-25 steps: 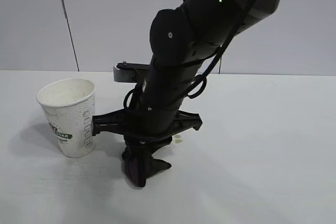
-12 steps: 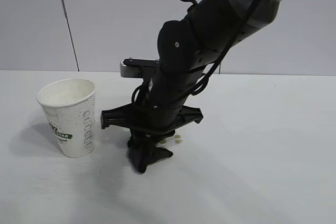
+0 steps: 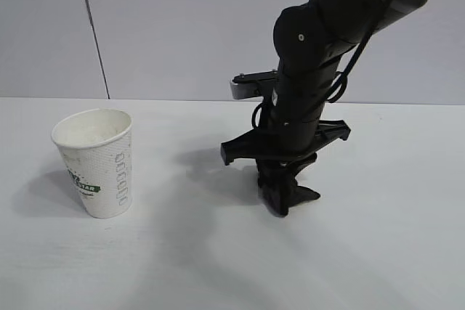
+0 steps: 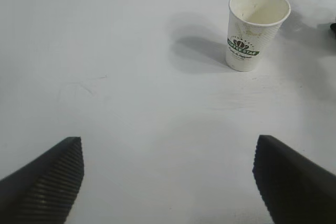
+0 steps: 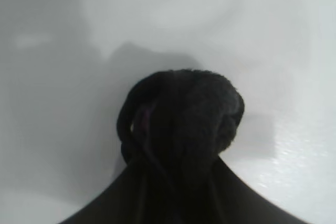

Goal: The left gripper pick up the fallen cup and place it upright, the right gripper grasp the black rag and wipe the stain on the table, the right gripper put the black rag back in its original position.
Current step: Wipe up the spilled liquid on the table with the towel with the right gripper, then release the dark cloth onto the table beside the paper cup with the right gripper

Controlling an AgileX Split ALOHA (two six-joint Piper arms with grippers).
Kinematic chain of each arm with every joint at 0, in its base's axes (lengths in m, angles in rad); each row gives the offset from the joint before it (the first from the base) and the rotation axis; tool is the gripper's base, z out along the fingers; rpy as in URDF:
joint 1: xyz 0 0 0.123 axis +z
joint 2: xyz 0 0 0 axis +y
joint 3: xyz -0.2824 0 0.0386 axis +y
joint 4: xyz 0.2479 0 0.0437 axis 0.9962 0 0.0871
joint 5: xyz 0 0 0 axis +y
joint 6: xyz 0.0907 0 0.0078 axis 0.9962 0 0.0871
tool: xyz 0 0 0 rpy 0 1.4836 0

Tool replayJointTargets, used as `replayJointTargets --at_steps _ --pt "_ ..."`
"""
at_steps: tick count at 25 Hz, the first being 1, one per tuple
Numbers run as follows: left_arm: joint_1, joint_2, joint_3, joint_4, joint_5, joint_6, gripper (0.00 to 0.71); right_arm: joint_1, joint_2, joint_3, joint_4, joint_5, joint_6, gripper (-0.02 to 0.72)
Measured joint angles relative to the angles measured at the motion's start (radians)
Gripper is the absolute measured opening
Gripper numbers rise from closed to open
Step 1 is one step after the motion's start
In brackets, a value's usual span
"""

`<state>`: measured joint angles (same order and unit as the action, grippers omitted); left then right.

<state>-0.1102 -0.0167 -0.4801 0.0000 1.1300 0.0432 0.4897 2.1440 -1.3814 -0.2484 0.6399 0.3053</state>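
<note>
The white paper cup (image 3: 94,161) stands upright on the table (image 3: 392,252) at the left; the left wrist view shows the cup (image 4: 255,27) from afar. My left gripper (image 4: 168,182) hangs open over bare tabletop, well back from the cup, and is out of the exterior view. My right gripper (image 3: 285,197) points down right of centre, shut on the black rag (image 3: 280,201), whose lump touches or nearly touches the table. In the right wrist view the rag (image 5: 181,111) bulges from between the fingers and hides their tips. The stain is out of view.
A grey wall with a dark vertical seam (image 3: 93,30) stands behind the table. White tabletop stretches between the cup and the right arm, and to the right of that arm.
My right gripper has swept to the right with the rag, from beside the cup to right of centre. The small marks seen under it earlier no longer show. The cup has not moved.
</note>
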Motion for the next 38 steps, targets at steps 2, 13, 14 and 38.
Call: replayJointTargets --at_steps 2,13,14,38 --pt "0.0 0.0 0.0 0.0 0.0 0.0 0.632 0.0 -0.001 -0.002 0.027 0.016 -0.028 0.139" --pt "0.0 0.0 0.0 0.0 0.0 -0.003 0.632 0.063 -0.008 0.011 0.606 0.037 -0.434 0.139" --pt "0.0 0.0 0.0 0.0 0.0 -0.003 0.632 0.065 -0.006 0.011 0.618 0.038 -0.444 0.139" --pt "0.0 0.0 0.0 0.0 0.0 -0.005 0.632 0.019 0.002 -0.161 0.261 0.244 -0.174 0.295"
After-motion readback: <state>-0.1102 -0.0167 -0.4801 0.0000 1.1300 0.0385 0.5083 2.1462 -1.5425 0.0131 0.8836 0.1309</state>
